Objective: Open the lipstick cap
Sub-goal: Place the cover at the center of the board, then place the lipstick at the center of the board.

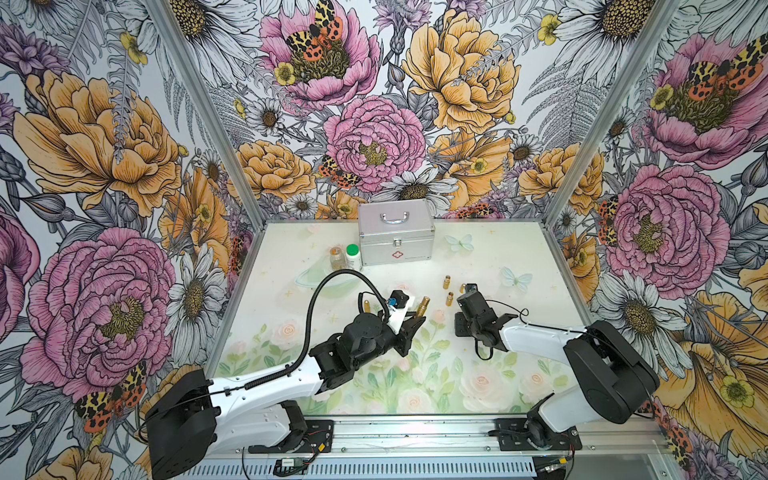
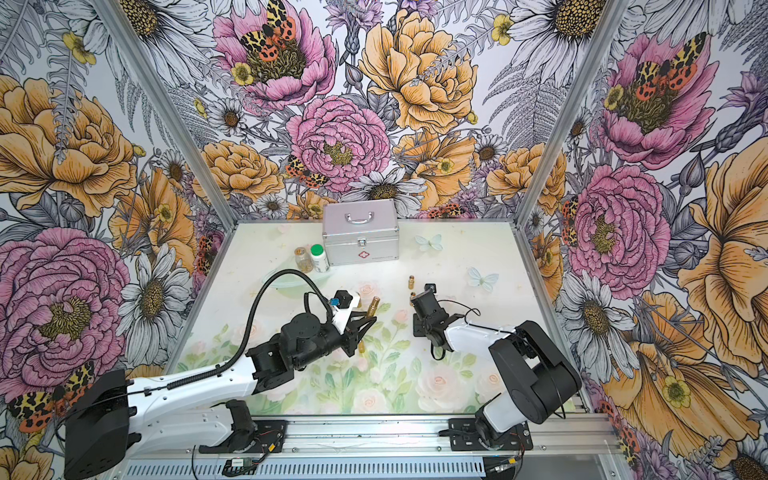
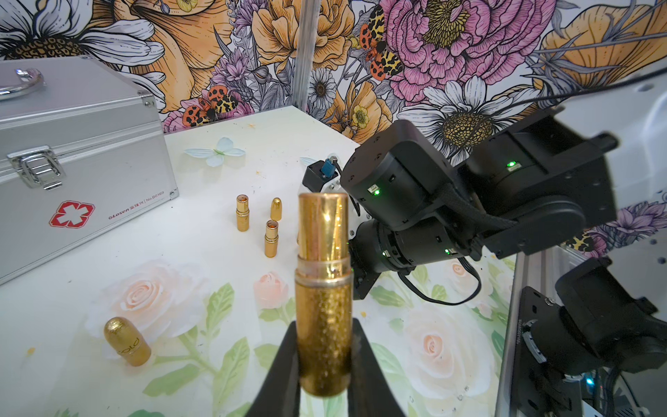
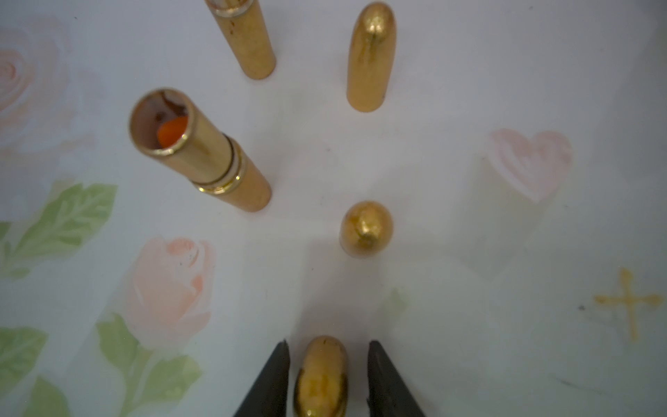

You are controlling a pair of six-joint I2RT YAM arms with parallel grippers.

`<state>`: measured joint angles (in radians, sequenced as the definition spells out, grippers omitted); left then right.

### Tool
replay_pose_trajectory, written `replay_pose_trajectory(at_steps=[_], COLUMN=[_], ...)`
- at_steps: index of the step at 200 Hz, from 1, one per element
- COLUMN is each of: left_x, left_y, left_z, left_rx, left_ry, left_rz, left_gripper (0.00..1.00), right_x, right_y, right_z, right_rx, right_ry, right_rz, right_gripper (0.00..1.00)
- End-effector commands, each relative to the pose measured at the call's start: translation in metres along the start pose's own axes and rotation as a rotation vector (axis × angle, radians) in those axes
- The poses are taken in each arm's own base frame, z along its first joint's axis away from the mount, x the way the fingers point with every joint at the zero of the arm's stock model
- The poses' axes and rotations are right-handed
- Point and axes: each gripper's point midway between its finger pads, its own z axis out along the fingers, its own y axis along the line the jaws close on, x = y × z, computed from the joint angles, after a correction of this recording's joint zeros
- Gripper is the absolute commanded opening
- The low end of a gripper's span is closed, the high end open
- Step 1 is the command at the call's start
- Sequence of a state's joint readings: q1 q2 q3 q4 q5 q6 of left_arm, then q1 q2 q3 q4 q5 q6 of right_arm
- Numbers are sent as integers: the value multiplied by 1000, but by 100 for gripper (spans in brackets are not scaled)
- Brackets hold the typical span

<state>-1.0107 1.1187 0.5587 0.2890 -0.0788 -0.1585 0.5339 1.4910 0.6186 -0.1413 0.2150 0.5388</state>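
Note:
The gold lipstick (image 3: 323, 289) is uncapped. It stands out from my left gripper (image 3: 323, 364), whose jaws are shut on its glittery base. In both top views it shows over the middle of the table (image 1: 423, 305) (image 2: 372, 306). A rounded gold cap (image 4: 321, 375) sits between the fingers of my right gripper (image 4: 328, 361). The jaws are open, with a gap on each side of the cap. In the top views the right wrist (image 1: 471, 303) points down and hides its fingers.
Two uncapped lipsticks (image 1: 447, 281) (image 1: 449, 298) stand by the right gripper, one showing orange (image 4: 202, 151). Two more caps (image 4: 371, 57) (image 4: 366, 229) stand close. Another cap (image 3: 126, 341) lies on its side. A silver case (image 1: 395, 237) and two bottles (image 1: 353, 255) stand at the back.

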Motion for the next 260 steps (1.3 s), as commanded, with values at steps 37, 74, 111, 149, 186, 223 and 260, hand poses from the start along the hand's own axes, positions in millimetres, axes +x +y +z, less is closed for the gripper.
replay_pose_trajectory(at_steps=[37, 74, 111, 149, 186, 223, 260], left_x=[-10, -8, -6, -8, -12, -15, -17], left_y=[-2, 1, 3, 5, 2, -2, -5], left_z=[-1, 1, 6, 13, 19, 22, 22], left_rx=[1, -17, -36, -56, -53, -41, -33], left_ry=[-34, -15, 26, 39, 43, 41, 37], left_rz=[-5, 19, 53, 77, 89, 96, 99], left_gripper=[0, 0, 0, 0, 0, 0, 0], right_x=[-35, -46, -58, -63, -68, -72, -75], right_y=[11, 41, 88, 115, 136, 143, 153], right_z=[-66, -118, -176, -211, -227, -222, -221], right_rx=[-79, -287, -605, -775, -888, -889, -916], right_ry=[-61, -58, -57, -33, -36, -30, -16], right_rz=[20, 9, 0, -14, -6, 6, 0], right_gripper=[44, 47, 50, 51, 51, 49, 43])
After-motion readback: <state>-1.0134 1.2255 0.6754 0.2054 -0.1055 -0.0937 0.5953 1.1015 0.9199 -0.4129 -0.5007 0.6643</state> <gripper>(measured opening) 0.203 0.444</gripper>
